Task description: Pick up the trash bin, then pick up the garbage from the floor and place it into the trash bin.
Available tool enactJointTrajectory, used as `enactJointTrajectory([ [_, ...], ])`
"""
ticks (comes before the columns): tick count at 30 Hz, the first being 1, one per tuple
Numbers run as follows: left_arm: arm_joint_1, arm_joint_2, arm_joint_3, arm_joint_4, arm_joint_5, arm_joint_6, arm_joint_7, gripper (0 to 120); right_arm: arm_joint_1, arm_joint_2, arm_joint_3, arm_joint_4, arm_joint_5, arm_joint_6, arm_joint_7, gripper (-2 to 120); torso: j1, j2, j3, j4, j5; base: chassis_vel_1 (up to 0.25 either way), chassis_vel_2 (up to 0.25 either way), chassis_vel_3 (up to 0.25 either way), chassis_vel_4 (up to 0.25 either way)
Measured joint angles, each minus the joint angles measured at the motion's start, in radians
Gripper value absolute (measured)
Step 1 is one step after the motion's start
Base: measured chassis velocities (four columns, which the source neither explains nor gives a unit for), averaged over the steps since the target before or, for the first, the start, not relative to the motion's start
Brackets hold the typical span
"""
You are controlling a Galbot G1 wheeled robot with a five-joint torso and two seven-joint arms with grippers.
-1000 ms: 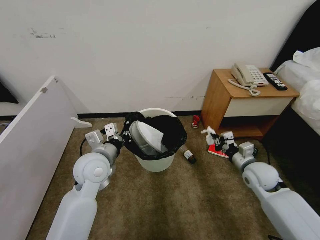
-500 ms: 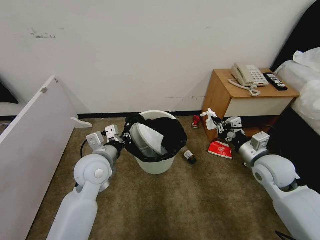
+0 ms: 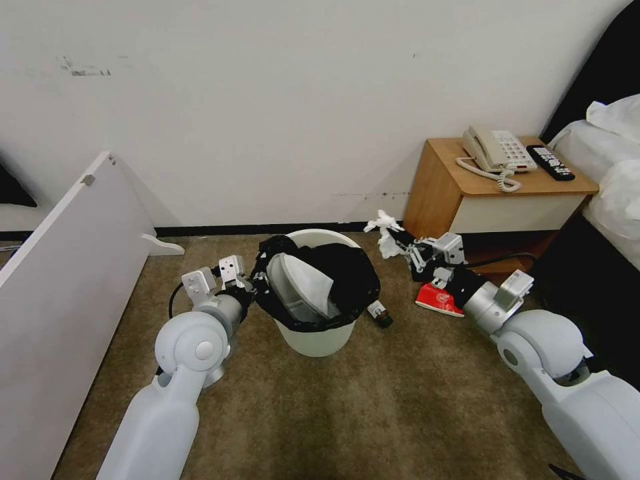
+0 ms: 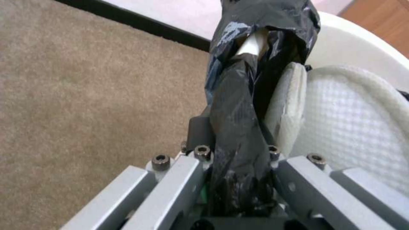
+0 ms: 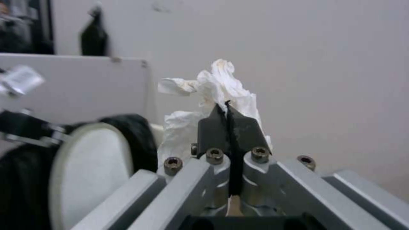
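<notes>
Bin (image 3: 313,337), white, black-lined, slipper (image 3: 300,283) inside: rim clamped by left gripper (image 3: 257,285) jaws. Tissue (image 3: 385,233) pinched in right gripper (image 3: 402,245) jaws, held beside the bin.

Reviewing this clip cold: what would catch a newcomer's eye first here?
Probably the right gripper, raised off the carpet beside the nightstand and shut on a crumpled white tissue. Next, the trash bin at centre, a white slipper sticking out of it, with the left gripper clamped on its bag-covered rim. A red packet and a small bottle lie on the floor.
</notes>
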Motion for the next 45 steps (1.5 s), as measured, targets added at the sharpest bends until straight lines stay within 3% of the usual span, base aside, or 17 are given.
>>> enactJointTrajectory([
  [12, 0.006, 0.001, 0.030, 0.024, -0.007, 0.003, -0.001, 4, 0.014, -0.015, -0.018, -0.008, 0.013, 0.047, -0.053, 0, 0.000, 0.000, 0.000, 0.0000, 0.0000, 0.000, 0.000, 0.000, 0.000],
  [31, -0.068, 0.002, 0.070, 0.087, -0.063, 0.011, 0.003, 4, 0.015, -0.087, -0.061, 0.014, 0.030, 0.060, -0.080, 0, 0.000, 0.000, 0.000, -0.0002, 0.0000, 0.000, 0.000, 0.000, 0.000],
  [45, -0.073, 0.002, 0.073, 0.091, -0.063, 0.012, 0.009, 4, 0.050, -0.131, -0.150, 0.005, 0.052, 0.062, -0.086, 0, 0.000, 0.000, 0.000, 0.0001, 0.0000, 0.000, 0.000, 0.000, 0.000],
])
